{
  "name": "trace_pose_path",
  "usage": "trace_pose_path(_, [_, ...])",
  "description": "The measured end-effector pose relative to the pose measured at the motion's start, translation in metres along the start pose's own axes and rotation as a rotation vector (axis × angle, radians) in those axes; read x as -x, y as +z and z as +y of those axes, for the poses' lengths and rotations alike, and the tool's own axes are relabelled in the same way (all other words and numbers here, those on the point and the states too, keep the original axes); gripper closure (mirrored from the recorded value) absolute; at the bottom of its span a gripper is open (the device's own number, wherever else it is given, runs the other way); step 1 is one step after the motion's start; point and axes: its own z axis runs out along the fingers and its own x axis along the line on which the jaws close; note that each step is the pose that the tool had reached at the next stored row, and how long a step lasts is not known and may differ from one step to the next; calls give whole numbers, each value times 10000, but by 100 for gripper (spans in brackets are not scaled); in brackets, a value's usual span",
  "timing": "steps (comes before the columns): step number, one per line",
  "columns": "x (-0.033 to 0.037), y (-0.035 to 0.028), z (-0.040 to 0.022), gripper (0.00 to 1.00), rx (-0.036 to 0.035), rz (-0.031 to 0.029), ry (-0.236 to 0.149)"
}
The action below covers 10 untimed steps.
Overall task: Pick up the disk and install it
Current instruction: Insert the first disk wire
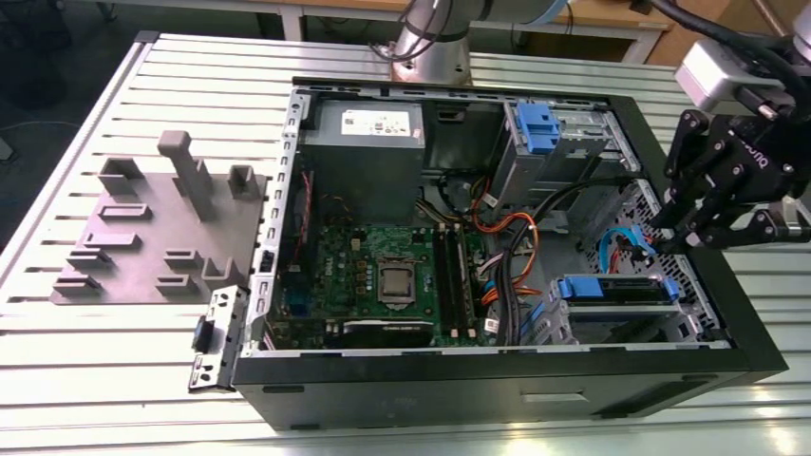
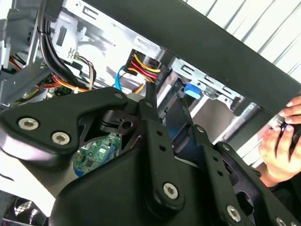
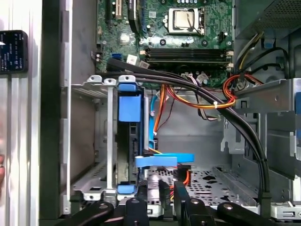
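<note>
Disk [image 1: 613, 290] apparently seated inside computer case [image 1: 507, 366].

Disk [image 1: 613, 290] (blue carrier frame) sits in the case's drive cage [image 1: 624, 318].

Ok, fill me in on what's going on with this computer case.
A robot arm is working on an open computer case lying on a slotted table. Its gripper hangs over the case's edge at the exterior view's right, just above the drive bay. The disk, dark with a blue carrier frame, sits in that bay; whether it is fully seated isn't clear. A person's hand is beside the case.
</note>
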Motion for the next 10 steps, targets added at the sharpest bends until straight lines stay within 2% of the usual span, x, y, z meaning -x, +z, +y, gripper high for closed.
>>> trace_pose_path(5, [42, 55, -12, 64, 0, 0, 0])
trace_pose_path(10, [43, 66, -13, 64, 0, 3, 0])
